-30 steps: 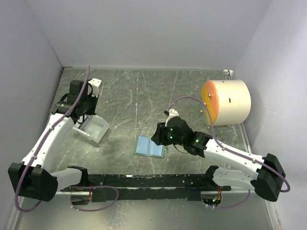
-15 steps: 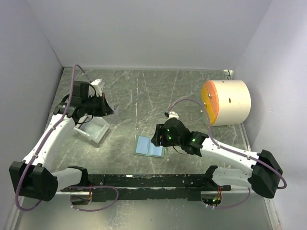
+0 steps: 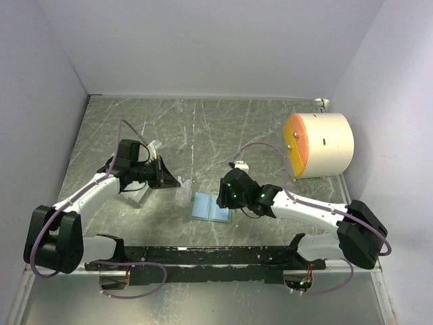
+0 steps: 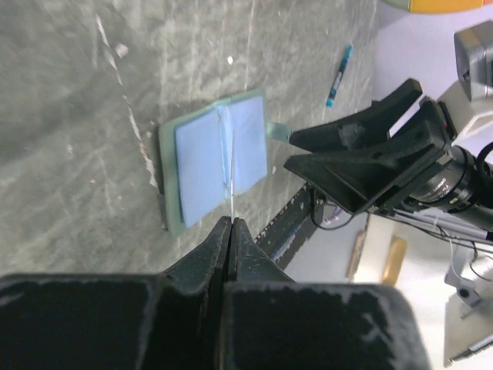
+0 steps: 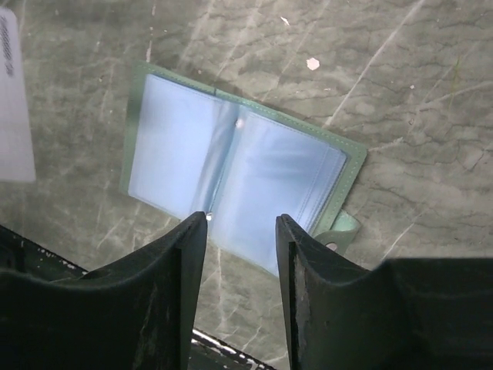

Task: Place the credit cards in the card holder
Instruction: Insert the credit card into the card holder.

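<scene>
Card holder (image 5: 239, 173), one; credit card (image 5: 15, 100), one

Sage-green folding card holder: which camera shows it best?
Right wrist. The open sage-green folding card holder sits large, light blue pockets and snap tab clear. Left wrist shows it smaller and slanted; top external only a small blue patch.

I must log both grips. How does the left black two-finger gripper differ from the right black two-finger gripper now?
The left gripper is shut on a thin pale card, seen edge-on; the right gripper is open and holds nothing. The left one is beside the open green card holder; the right one is over it. Both point at it.
</scene>
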Controlling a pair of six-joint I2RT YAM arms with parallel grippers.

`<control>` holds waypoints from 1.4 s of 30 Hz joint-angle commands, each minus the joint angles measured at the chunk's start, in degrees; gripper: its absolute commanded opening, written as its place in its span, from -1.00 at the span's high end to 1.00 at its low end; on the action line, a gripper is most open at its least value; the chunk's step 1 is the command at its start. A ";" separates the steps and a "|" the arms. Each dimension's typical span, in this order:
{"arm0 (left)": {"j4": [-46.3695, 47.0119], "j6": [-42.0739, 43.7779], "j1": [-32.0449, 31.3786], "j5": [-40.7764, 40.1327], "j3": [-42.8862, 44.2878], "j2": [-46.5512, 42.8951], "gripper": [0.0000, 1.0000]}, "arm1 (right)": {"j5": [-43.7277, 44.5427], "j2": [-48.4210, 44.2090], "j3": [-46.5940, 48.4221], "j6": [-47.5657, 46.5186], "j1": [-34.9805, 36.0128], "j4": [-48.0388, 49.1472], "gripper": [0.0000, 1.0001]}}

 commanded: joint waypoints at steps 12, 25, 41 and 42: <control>21.37 -11.07 -13.98 -1.02 -5.16 12.63 0.87 | 4.98 7.94 -1.58 -1.64 0.00 1.94 0.32; 29.11 -13.82 -16.73 -3.95 -6.92 19.48 0.86 | 5.90 7.72 -2.03 -1.50 -0.01 1.65 0.37; 34.07 -17.09 -19.79 -4.99 -8.29 21.47 0.86 | 5.22 6.89 -3.51 -0.62 -0.04 2.76 0.38; 34.50 -17.32 -19.99 -5.05 -8.32 21.54 0.86 | 5.20 6.81 -3.57 -0.51 -0.01 2.83 0.39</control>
